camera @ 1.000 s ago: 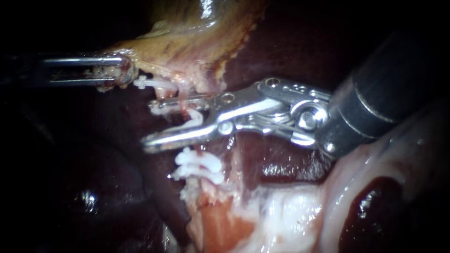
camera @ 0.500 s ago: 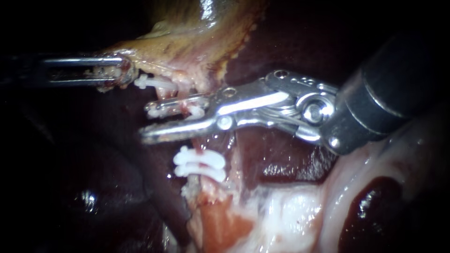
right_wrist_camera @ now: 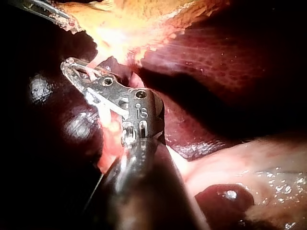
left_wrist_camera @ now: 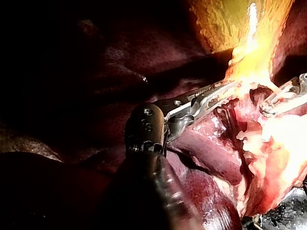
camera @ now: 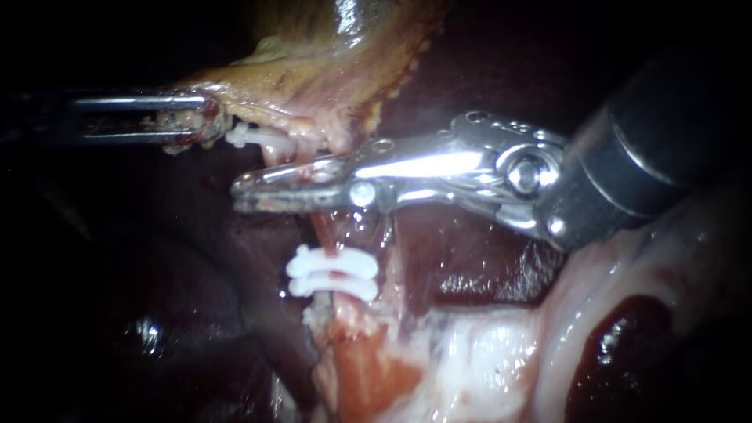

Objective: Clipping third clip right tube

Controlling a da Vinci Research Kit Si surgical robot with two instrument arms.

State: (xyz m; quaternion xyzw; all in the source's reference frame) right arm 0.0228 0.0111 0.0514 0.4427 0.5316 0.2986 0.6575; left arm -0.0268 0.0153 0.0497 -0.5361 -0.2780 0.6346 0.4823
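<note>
The right instrument has its pincer squeezed almost flat across the tube, just beyond two white clips. Farther left, the left instrument has its pincer clamped on the gallbladder edge, beside another clip.

Right instrument jaws now tight on tube

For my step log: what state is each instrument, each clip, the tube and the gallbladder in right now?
Left instrument: jaws shut on the yellowish gallbladder at its edge.
Right instrument: jaws shut on the thin pink tube.
Pair of white plastic clips: closed across the tube, below the right instrument's jaws.
Single white clip: closed, beside the left instrument's jaws.
Tube: uncut between the jaws and the clip pair.
</note>
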